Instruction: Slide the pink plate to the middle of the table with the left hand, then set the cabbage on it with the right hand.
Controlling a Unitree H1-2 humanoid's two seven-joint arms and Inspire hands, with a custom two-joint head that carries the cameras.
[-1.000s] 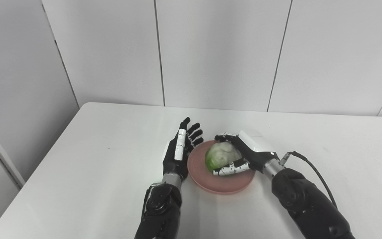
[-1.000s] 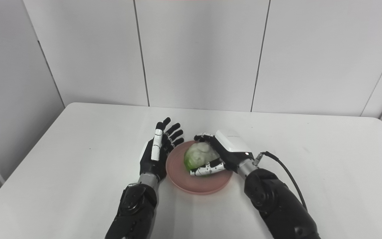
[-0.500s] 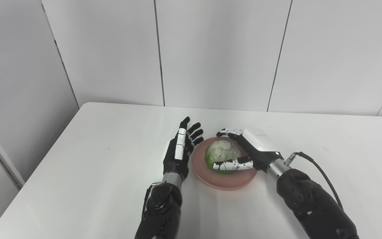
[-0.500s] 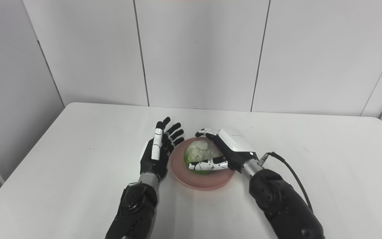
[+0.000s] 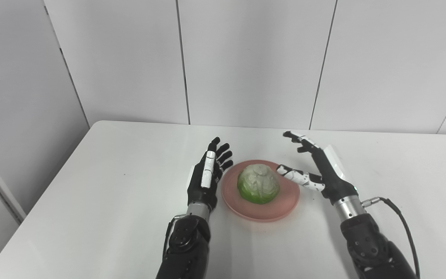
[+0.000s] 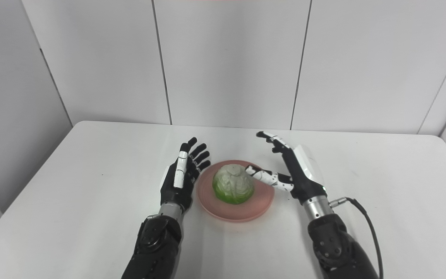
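A pink plate lies near the middle of the white table. A green and pale cabbage sits on it, free of both hands. My left hand is open, fingers straight and pointing away, right beside the plate's left rim. My right hand is open with fingers spread, just right of the cabbage, its thumb over the plate's right edge. The same scene shows in the right eye view, with the cabbage on the plate.
The white table stretches wide on both sides, its far edge against a grey panelled wall. A black cable runs from my right wrist along the arm.
My right hand opened, let go of the cabbage and drew back to the right. The cabbage now rests on the plate. My left hand stayed put. The camera shifted slightly.
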